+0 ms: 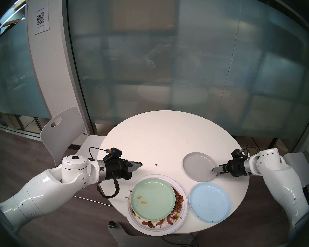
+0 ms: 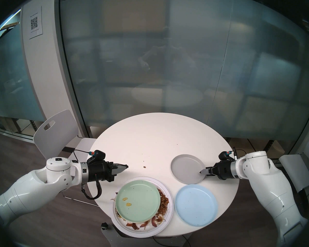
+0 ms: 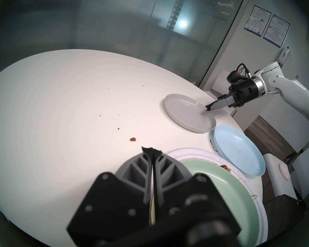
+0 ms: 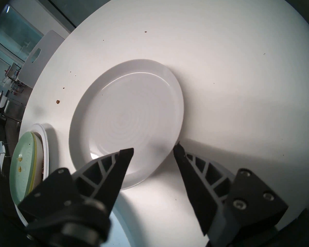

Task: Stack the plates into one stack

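A mint green plate (image 1: 152,198) tops a pile on the larger white food-strewn paper plate (image 1: 183,211). A yellow plate's edge (image 4: 34,166) shows under it. The small white plate is hidden. A grey plate (image 1: 199,166) and a light blue plate (image 1: 210,202) lie apart on the table. My right gripper (image 1: 213,169) is open at the grey plate's right rim. In the right wrist view (image 4: 152,150) one finger is over the plate (image 4: 128,116) and one is outside it. My left gripper (image 1: 141,164) is shut and empty, left of the pile.
The round white table (image 1: 159,134) carries food crumbs (image 1: 156,164) near its middle. A white chair (image 1: 61,130) stands at the left, another seat (image 1: 296,162) at the right. A glass wall runs behind the table.
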Tool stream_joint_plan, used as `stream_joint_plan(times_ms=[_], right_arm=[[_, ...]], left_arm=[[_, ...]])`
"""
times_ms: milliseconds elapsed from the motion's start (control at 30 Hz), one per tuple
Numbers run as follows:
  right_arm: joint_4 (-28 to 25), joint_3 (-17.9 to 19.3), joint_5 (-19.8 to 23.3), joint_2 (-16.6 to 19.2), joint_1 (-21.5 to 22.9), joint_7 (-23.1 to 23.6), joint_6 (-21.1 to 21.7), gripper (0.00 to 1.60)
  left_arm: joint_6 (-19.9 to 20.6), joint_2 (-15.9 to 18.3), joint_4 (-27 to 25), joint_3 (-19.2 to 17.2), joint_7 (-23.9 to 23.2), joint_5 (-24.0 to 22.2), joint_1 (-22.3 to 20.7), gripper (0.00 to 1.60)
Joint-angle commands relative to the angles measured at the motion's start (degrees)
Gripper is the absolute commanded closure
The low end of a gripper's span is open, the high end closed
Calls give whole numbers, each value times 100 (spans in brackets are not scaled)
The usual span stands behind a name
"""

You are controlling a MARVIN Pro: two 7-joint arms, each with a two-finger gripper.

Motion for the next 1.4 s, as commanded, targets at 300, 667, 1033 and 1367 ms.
stream_joint_plan(times_ms=[300,667,1033,1367], right_arm=[[388,-599,-353,94,848,8,-5,85],[474,-469,-283,-51,985,23,-5,158],[613,-256,-102,-322,1091,-162,-5,160],[476,326,597,-454,855,227,-5,160]], left_arm=[[-43,17,-104,-72,11,-12,-32,128],[-44,17,-103,-70,10,-12,-33,128],[-46,19,-107,-73,14,-14,-29,128],[-44,18,-102,-69,9,-12,-34,128]])
